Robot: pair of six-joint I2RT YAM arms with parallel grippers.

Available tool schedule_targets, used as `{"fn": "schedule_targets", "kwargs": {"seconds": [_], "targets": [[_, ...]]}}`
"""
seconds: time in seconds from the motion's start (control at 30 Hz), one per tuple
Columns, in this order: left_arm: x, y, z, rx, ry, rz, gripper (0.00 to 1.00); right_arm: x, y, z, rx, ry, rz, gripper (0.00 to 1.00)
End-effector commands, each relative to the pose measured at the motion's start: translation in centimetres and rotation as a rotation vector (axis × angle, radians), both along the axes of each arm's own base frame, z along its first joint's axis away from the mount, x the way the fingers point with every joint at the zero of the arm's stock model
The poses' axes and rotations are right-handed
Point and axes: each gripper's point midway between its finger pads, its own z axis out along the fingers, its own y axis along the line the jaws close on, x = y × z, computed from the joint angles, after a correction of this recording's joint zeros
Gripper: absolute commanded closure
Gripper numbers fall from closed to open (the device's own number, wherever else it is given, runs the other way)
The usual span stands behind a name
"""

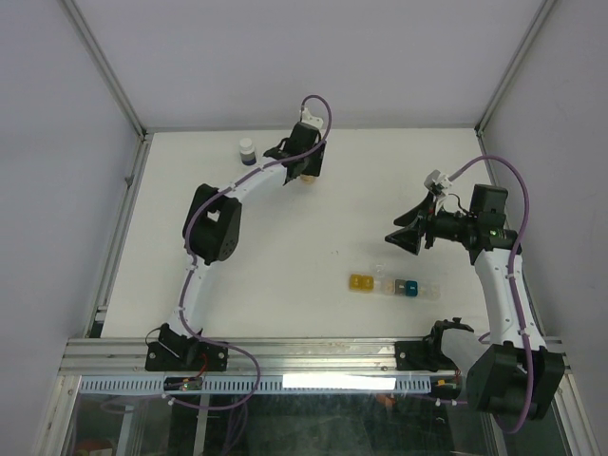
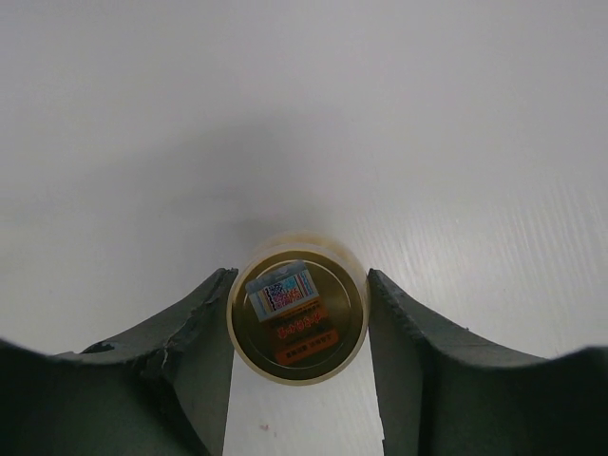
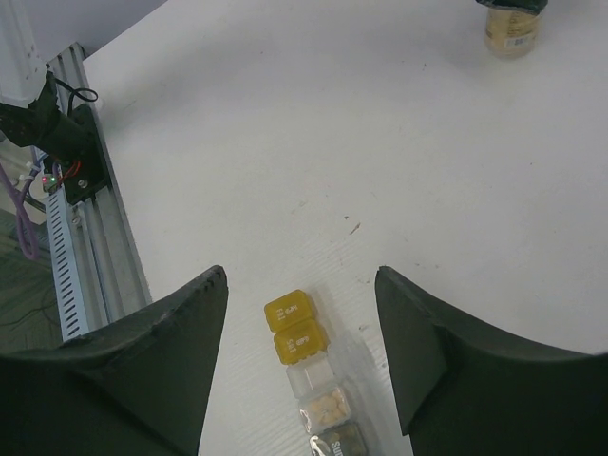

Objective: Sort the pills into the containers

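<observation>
The containers (image 1: 394,285) are a short strip of yellow, clear and teal compartments lying on the white table at the near right. In the right wrist view the strip (image 3: 296,328) lies below and between my fingers, and tiny tan pills (image 3: 326,407) fill one clear compartment. My right gripper (image 1: 401,237) is open and empty, hovering above and just beyond the strip; it also shows in its own view (image 3: 299,275). My left gripper (image 1: 306,173) is at the far middle, shut on the small orange-tinted vial (image 2: 297,309), with both fingers touching its sides (image 2: 301,285). The vial also shows far off in the right wrist view (image 3: 511,28).
A white-capped dark blue bottle (image 1: 247,150) stands at the far edge, left of the left gripper. An aluminium rail (image 1: 313,353) runs along the near edge and shows in the right wrist view (image 3: 81,237). Frame posts and walls bound the table.
</observation>
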Motion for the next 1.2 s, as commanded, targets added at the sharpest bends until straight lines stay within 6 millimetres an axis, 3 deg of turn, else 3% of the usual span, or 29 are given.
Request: {"fn": "schedule_targets", "kwargs": {"seconds": [0.0,0.23,0.43,0.47,0.5,0.6,0.73,0.87,1.0,1.17], "targets": [[-3.6,-1.4,12.4,-0.167,-0.145,-0.069,1.0,0.0,0.2,1.2,0.014,-0.061,0.019,0.33],[-12.5,-1.2,16.1,-0.334,-0.114,-0.167,1.0,-1.1,0.9,2.2,0.061,-0.092,0.078,0.33],[-21.1,-1.3,17.6,-0.505,-0.047,-0.265,1.0,-2.8,1.6,3.3,0.102,-0.179,0.171,0.33],[-22.6,-1.7,17.2,-0.537,-0.024,-0.288,1.0,-3.1,1.7,3.4,0.108,-0.199,0.189,0.31],[-24.4,-1.7,18.2,-0.587,-0.025,-0.316,1.0,-3.3,1.9,3.5,0.111,-0.216,0.203,0.28],[-28.5,-2.0,18.7,-0.698,-0.003,-0.374,1.0,-4.2,2.5,3.9,0.107,-0.313,0.272,0.17],[-33.2,-2.4,19.6,-0.83,0.005,-0.446,1.0,-5.6,4.1,4.0,0.063,-0.421,0.376,0.06],[-35.0,-2.7,20.1,-0.927,0.005,-0.428,1.0,-5.4,5.3,3.2,-0.043,-0.451,0.42,0.05],[-34.9,-3.4,20.0,-0.994,-0.001,-0.313,1.0,-4.3,6.0,3.3,-0.081,-0.446,0.384,0.05],[-34.2,-5.5,20.4,-1.021,-0.013,-0.198,1.0,-4.9,7.5,4.4,-0.038,-0.416,0.411,0.06]]}}
